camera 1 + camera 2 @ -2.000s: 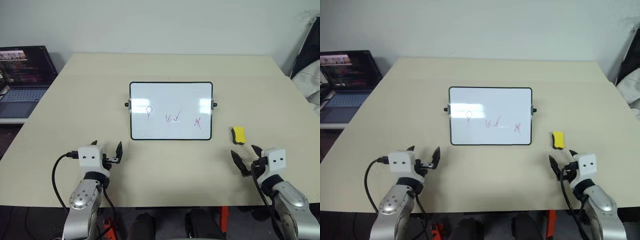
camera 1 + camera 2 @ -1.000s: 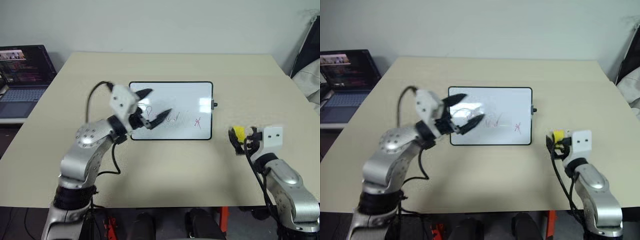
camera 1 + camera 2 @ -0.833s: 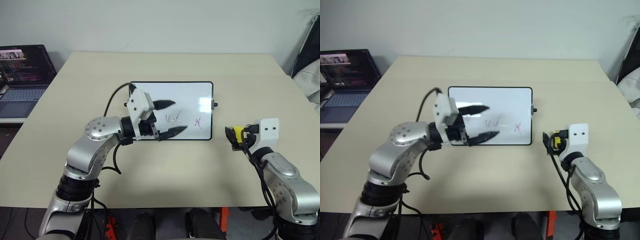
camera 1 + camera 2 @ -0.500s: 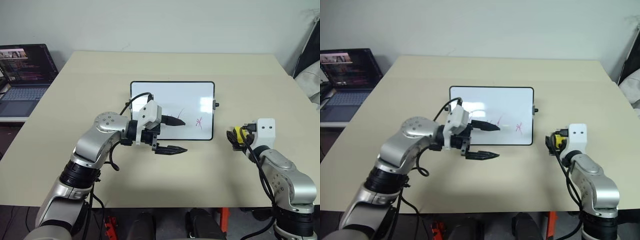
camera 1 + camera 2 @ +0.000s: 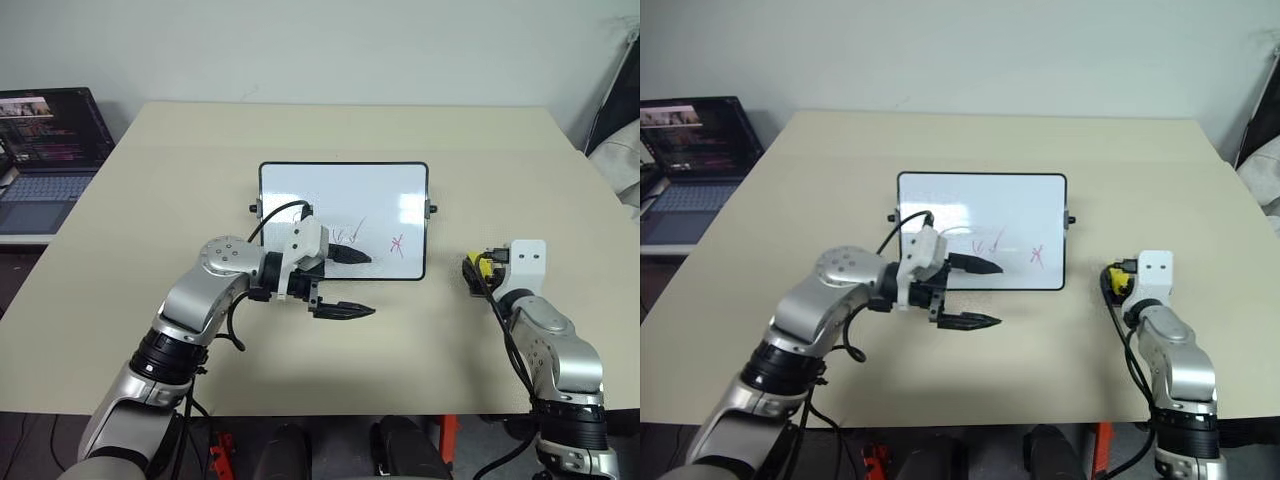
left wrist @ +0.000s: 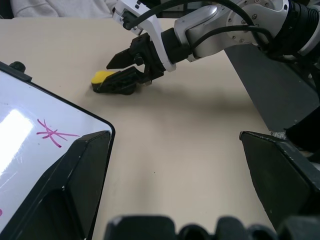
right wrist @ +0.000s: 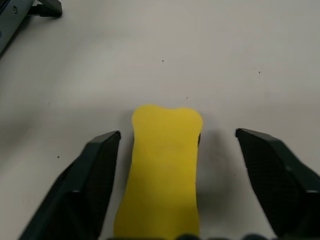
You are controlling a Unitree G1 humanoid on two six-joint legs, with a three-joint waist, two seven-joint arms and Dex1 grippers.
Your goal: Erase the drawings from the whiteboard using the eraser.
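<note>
A: Start nearest. What's at the front of the table?

B: Bare tabletop along the whole near edge, with plenty of room to move. The left gripper hangs over it around seven o'clock from table centre, fingers spread wide with nothing between them, pointing toward three o'clock. Its upper finger is over the lower part of the whiteboard; the lower finger is over bare table just in front of the frame.

A: And the right side?

B: The right gripper is at about four o'clock, near the right table edge. Its fingers straddle the eraser, which lies flat on the table. There's a visible gap on each side, so the jaws are apart and not pressing it.

A: How far is the eraser from the board?

B: Apart, at three o'clock from the board's lower right corner, with a strip of bare table between.

A: The drawings?

B: The drawings sit along the board's lower half; the cross is clear, the check marks lie next to the left finger, and the loop is partly hidden.

A: Beyond that?

B: Open tabletop to the far edge. A laptop stands off the table at ten o'clock.
</note>
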